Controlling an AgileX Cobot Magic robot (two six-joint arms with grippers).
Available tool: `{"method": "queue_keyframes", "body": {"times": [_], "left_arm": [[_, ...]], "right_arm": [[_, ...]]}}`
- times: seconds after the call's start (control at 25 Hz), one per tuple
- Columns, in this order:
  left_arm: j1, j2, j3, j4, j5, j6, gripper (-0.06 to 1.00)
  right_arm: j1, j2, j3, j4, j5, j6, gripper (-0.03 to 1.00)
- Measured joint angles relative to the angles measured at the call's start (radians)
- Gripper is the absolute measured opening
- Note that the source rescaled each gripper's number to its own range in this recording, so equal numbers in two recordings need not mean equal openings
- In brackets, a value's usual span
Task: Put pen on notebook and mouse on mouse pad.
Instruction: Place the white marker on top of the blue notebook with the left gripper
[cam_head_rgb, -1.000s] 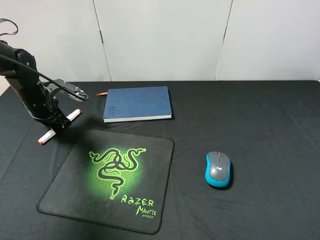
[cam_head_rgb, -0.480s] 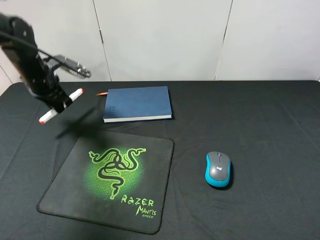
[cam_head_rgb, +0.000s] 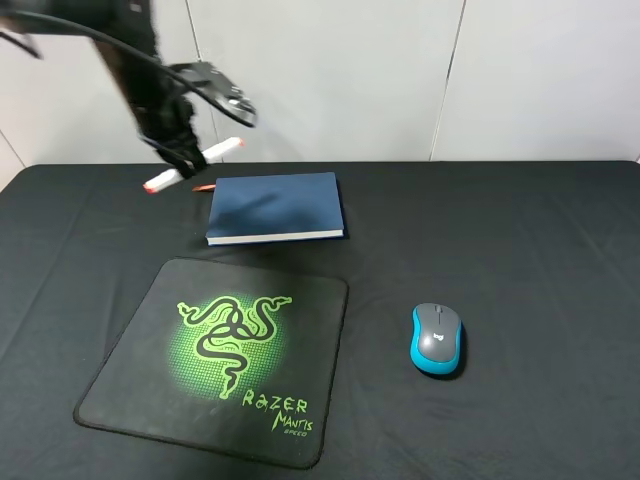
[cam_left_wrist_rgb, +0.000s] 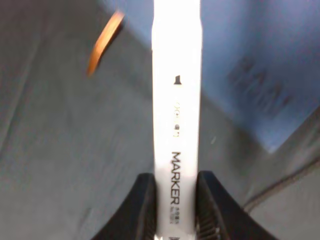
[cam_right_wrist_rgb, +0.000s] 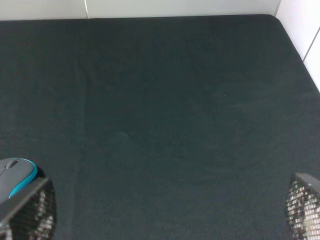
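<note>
High over the table's back left, my left gripper (cam_head_rgb: 186, 160) is shut on the white pen (cam_head_rgb: 194, 165), which tilts in the air just left of the dark blue notebook (cam_head_rgb: 275, 206). In the left wrist view the pen (cam_left_wrist_rgb: 176, 115) runs between both black fingers (cam_left_wrist_rgb: 144, 206), above the notebook's corner (cam_left_wrist_rgb: 260, 70) and its orange ribbon (cam_left_wrist_rgb: 104, 43). The grey and blue mouse (cam_head_rgb: 437, 338) lies on the cloth right of the black mouse pad (cam_head_rgb: 215, 360). My right gripper (cam_right_wrist_rgb: 167, 212) is open above bare cloth, with the mouse (cam_right_wrist_rgb: 15, 175) beside one finger.
A black cloth (cam_head_rgb: 540, 250) covers the whole table. White wall panels (cam_head_rgb: 330, 70) stand behind it. In the right wrist view the table's far corner (cam_right_wrist_rgb: 274, 20) meets the wall. The right arm is outside the exterior high view.
My left arm has lifted the pen off the table and carried it up and to the right, from beside the mouse pad to the notebook's left end. Mouse, pad and notebook have not moved.
</note>
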Motion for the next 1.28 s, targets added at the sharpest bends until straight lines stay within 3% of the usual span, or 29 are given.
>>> {"method": "queue_keyframes", "body": {"times": [0.36, 1.0, 1.08, 1.12, 1.28], "left_arm": [[-0.131, 0.194, -0.199, -0.001, 0.035, 0.034, 0.00], [-0.140, 0.243, -0.204, -0.002, 0.035, 0.068, 0.00], [-0.140, 0.243, -0.204, -0.006, 0.028, 0.080, 0.07], [-0.140, 0.243, -0.204, -0.008, 0.024, 0.084, 0.17], [-0.140, 0.243, -0.204, -0.012, 0.000, 0.087, 0.76]], "right_arm": [[0.000, 0.000, 0.000, 0.000, 0.000, 0.000, 1.00], [0.000, 0.000, 0.000, 0.000, 0.000, 0.000, 1.00], [0.000, 0.000, 0.000, 0.000, 0.000, 0.000, 1.00], [0.000, 0.000, 0.000, 0.000, 0.000, 0.000, 1.00], [0.000, 0.000, 0.000, 0.000, 0.000, 0.000, 1.00]]}}
